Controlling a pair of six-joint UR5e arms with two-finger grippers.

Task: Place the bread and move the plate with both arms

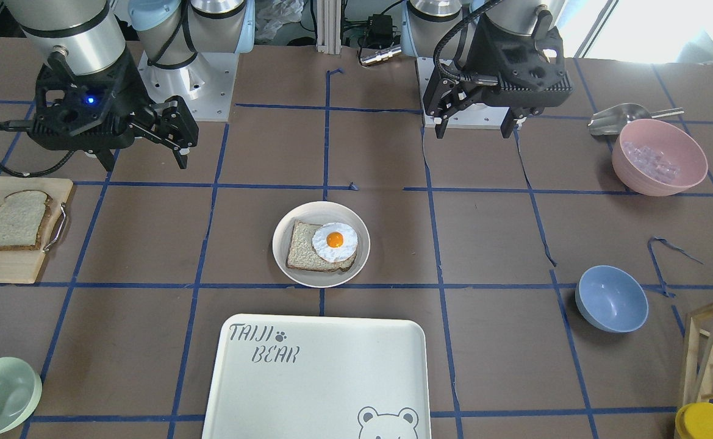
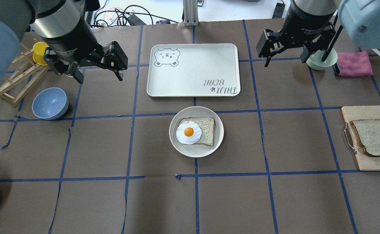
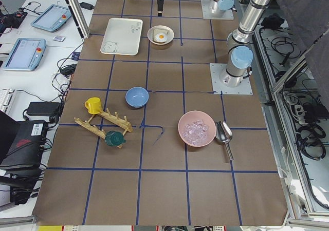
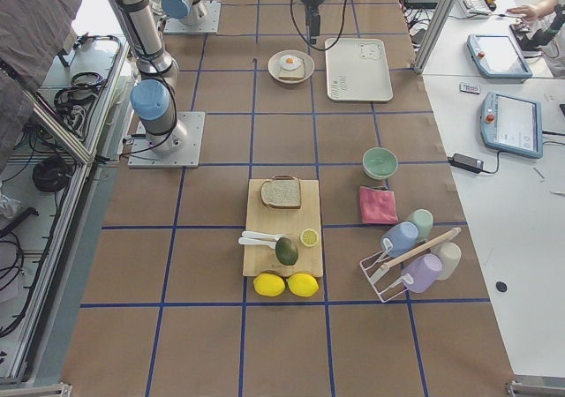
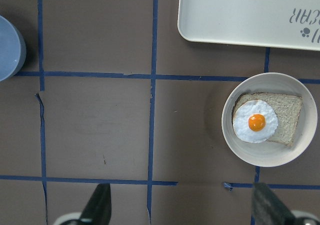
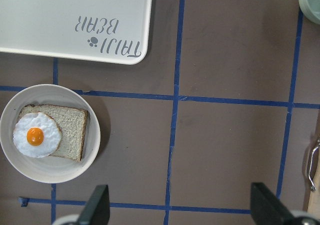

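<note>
The left tool (image 2: 99, 77) is hanging above the tabletop (image 2: 95, 146), its black jaws spread wide and gripping nothing. The right tool (image 2: 284, 61) is hanging likewise, wide and empty. The domed bread (image 2: 372, 137), pale crumb and dark crust, is lying flat on a wooden board (image 2: 372, 164) at the robot's right. The round cream plate (image 2: 177, 144) is sitting mid-tabletop, carrying a squarer slice (image 2: 207, 130) under a glossy fried egg (image 2: 189, 132). Blue tape (image 2: 196, 201) is gridding the matte brown paper.

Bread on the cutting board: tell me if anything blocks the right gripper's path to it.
Nothing visible does. The right gripper hangs open over the table; the bread lies uncovered on the cutting board, with the board's low metal handle on one side and white utensils, an avocado and a cut lemon on the other.
</note>
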